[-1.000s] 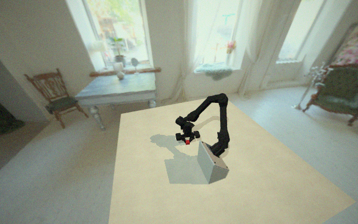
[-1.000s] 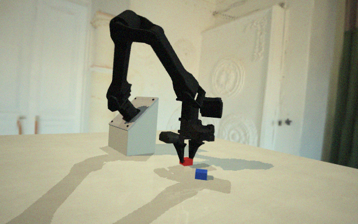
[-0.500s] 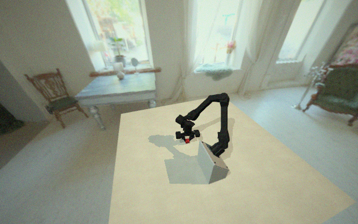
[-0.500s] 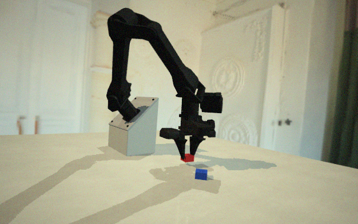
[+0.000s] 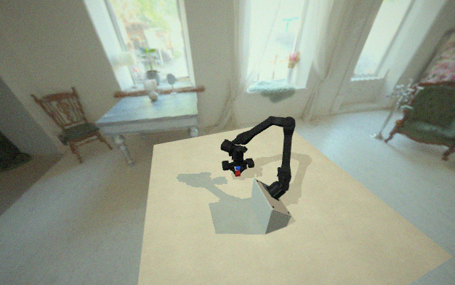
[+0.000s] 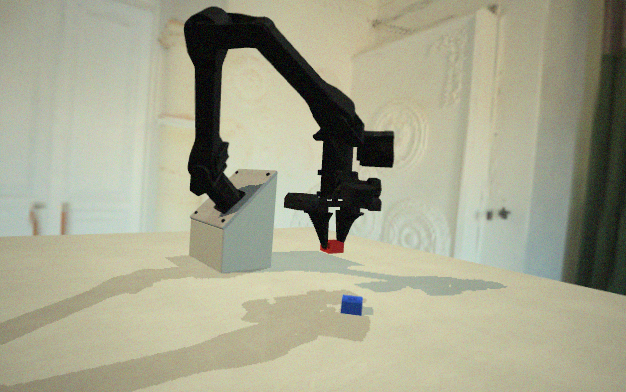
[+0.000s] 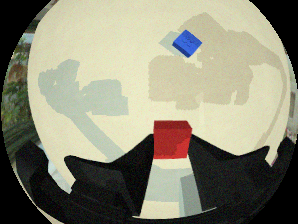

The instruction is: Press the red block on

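One red block (image 5: 238, 174) (image 6: 332, 247) (image 7: 171, 140) is pinched in the tool (image 5: 238, 172) (image 6: 333, 245) (image 7: 170, 137), up off the counter (image 5: 189, 254) (image 6: 150, 340) (image 7: 125, 30), so I'd get it squarely above the blue block (image 5: 238, 168) (image 6: 351, 305) (image 7: 187, 43) before pushing straight down.

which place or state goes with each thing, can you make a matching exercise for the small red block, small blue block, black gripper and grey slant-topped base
1. small red block
2. small blue block
3. black gripper
4. grey slant-topped base

A. lying on the tabletop
B. supporting the arm
C. held above the tabletop
D. shut on a block

1-C, 2-A, 3-D, 4-B
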Available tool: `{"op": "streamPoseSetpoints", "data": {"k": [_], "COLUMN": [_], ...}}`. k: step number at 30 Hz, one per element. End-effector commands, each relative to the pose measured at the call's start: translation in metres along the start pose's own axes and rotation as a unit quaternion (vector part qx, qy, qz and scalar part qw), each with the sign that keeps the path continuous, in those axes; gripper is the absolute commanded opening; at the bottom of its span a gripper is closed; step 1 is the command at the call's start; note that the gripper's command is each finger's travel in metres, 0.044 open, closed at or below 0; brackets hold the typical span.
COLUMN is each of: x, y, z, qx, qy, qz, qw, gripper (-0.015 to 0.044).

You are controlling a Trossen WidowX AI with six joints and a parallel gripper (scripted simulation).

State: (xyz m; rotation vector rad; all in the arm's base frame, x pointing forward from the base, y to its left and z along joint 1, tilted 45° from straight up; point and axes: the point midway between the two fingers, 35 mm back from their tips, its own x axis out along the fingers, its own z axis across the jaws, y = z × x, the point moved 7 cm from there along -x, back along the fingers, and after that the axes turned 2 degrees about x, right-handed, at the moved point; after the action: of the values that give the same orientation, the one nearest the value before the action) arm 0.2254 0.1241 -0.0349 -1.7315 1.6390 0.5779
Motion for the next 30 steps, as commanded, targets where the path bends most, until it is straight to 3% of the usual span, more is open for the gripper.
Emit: {"op": "streamPoseSetpoints", "data": {"k": [1,10,30], "x": [-0.015,-0.049,-0.021], "y": [0.0,0.005,-0.061], "z": [0.001,-0.002,-0.01], "qx": [0.0,-0.005,0.176], "qy": [0.0,0.007,-0.003], "qz": [0.002,0.007,0.016], "qw": [1.0,1.0,0.984], "gripper": [0.0,0.0,0.0]}}
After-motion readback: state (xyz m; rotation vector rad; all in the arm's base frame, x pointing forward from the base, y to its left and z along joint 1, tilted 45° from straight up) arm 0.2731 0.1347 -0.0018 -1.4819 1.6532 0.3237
